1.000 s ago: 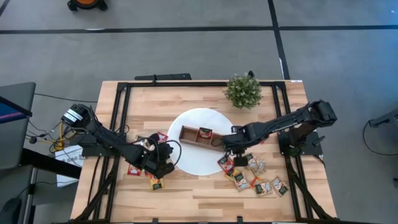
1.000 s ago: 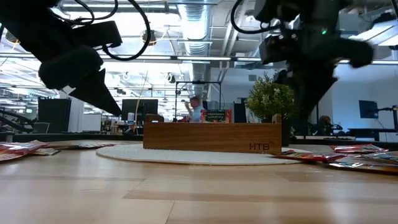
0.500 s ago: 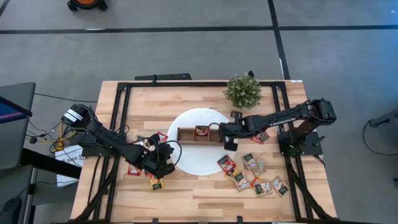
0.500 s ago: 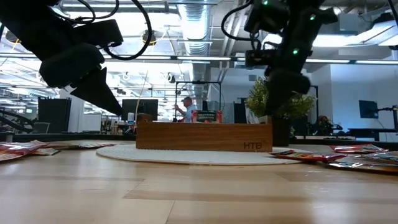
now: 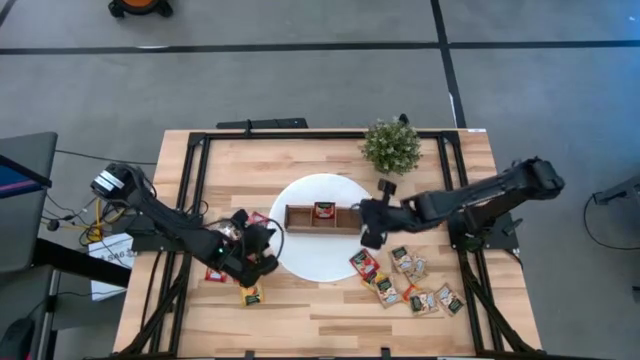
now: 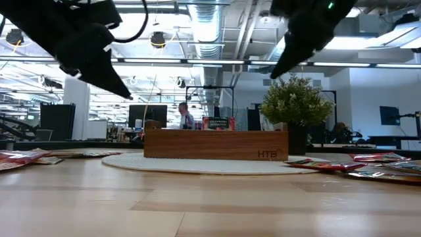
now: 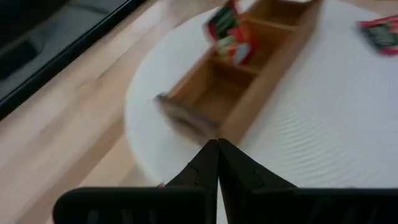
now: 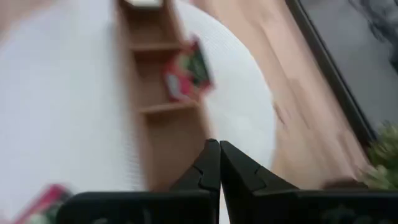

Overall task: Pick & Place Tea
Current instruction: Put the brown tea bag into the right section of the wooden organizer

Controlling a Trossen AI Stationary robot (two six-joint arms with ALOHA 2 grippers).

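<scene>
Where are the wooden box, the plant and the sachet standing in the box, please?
wooden box (image 6: 216, 144): low view, middle of its front wall.
plant (image 5: 391, 146): high view, centre of its foliage.
sachet in the box (image 5: 324, 211): high view, its red face.

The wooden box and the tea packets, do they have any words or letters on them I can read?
"HTB": on the front wall of the wooden box, near its right end in the low view.
The tea sachets lying on the table have dark printing, but it is too small to read.
The sachet standing in the middle compartment is too blurred to read in both wrist views.
</scene>
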